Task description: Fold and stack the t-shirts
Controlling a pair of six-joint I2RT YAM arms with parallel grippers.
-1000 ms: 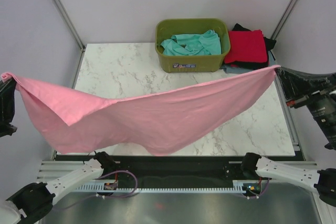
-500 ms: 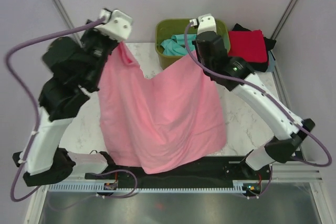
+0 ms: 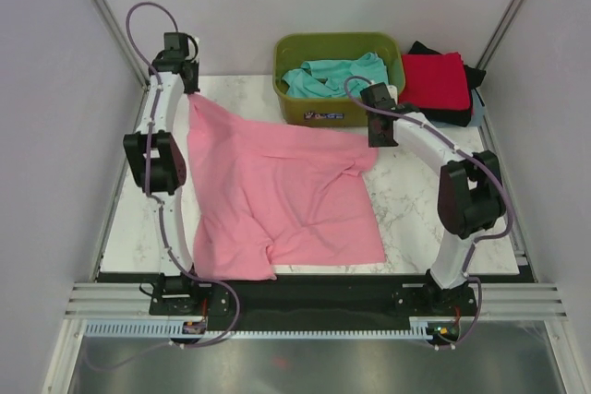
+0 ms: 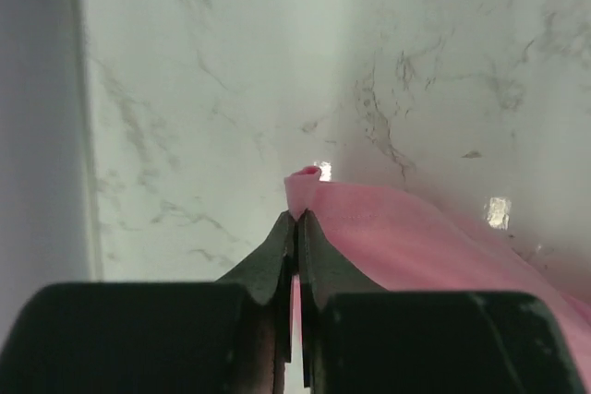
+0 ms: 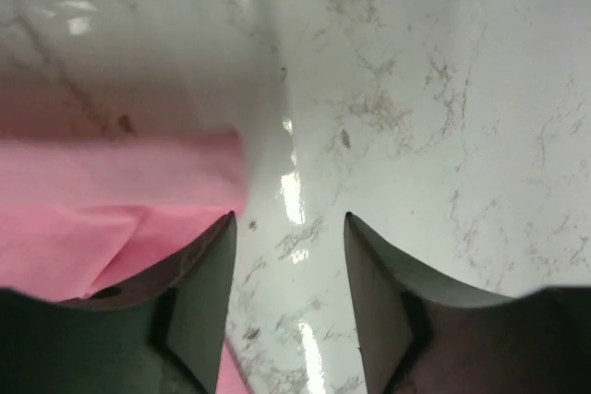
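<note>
The pink t-shirt (image 3: 277, 196) is lying spread and rumpled on the marble table (image 3: 416, 219), on the near side of the olive-green tub (image 3: 314, 108) and reaching out to the left of it. One far edge is running almost up to the tub's front wall. A fold is creasing the cloth just in front of the tub's right half.

The shirt's far left corner, well to the left of the tub, is sitting in the left gripper (image 3: 189, 91). In the left wrist view, that gripper (image 4: 296, 223) is pressing its fingers together on a thin edge of pink cloth (image 4: 416, 237), with a small curl of fabric poking out past the tips.

The right gripper (image 3: 379, 140) is hanging just in front of the tub's right front corner, above the shirt's far right corner. In the right wrist view, its fingers are standing apart (image 5: 288, 223) with bare marble showing between them. The pink edge (image 5: 111, 182) is ending just beside the left finger, and nothing is being held.

A teal t-shirt (image 3: 337, 76) is lying bunched inside the tub. Just to the right of the tub, a folded red t-shirt (image 3: 432, 80) is resting on top of a black one (image 3: 448, 115), and a grey-blue one (image 3: 416, 123) is showing underneath.
</note>
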